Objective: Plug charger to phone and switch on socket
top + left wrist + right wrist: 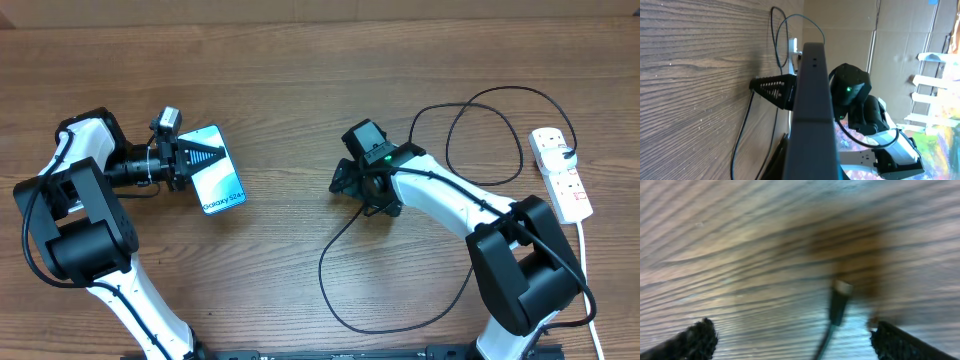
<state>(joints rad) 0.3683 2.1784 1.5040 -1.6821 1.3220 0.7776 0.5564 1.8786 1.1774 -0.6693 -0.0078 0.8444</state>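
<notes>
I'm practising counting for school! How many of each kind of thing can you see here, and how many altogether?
Phone: 1
Charger cable: 1
Power strip: 1
Robot arms: 2, the left arm and the right arm
Total: 5

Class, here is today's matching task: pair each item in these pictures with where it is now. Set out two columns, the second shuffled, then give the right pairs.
Column one:
1. blue-screened black smartphone
2. thin black charger cable's connector tip
3. white elongated power strip

Column two:
A. near the right edge of the wooden table
B. inside the open right gripper, ungripped
C. clamped in the left gripper

Pairs: 1-C, 2-B, 3-A
</notes>
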